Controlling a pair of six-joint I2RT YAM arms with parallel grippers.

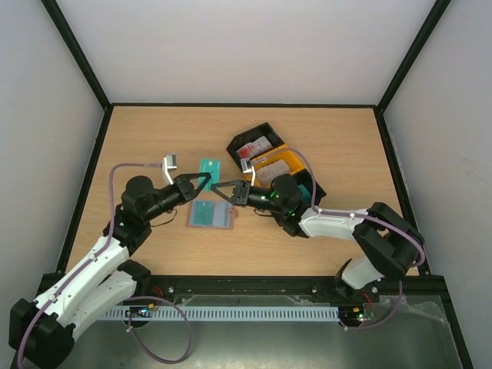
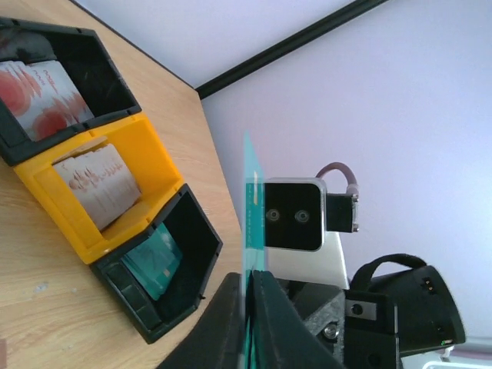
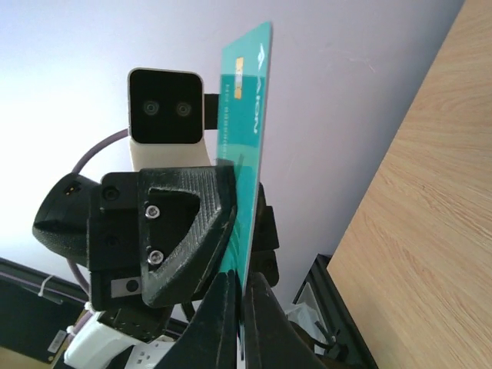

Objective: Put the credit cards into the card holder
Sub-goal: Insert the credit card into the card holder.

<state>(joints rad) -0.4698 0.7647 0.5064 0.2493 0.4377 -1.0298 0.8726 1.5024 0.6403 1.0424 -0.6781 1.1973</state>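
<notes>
Left gripper (image 2: 247, 290) and right gripper (image 3: 241, 288) both clamp one thin teal plastic credit card (image 3: 247, 115) near the flat reddish-brown card holder (image 1: 209, 214), apparently open.
A partly cropped row of black and yellow plastic trays (image 2: 161, 165) holds white cards (image 2: 38, 92), beige cards (image 2: 100, 184), shadowed teal cards (image 2: 154, 261).

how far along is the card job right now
Early. Done: the open card holder seems to carry one teal card already, how firmly I can't tell. In hand: the left end effector and right end effector are both shut on a second teal card, held off the table. Left: stacked cards in the yellow tray and both black trays.
</notes>
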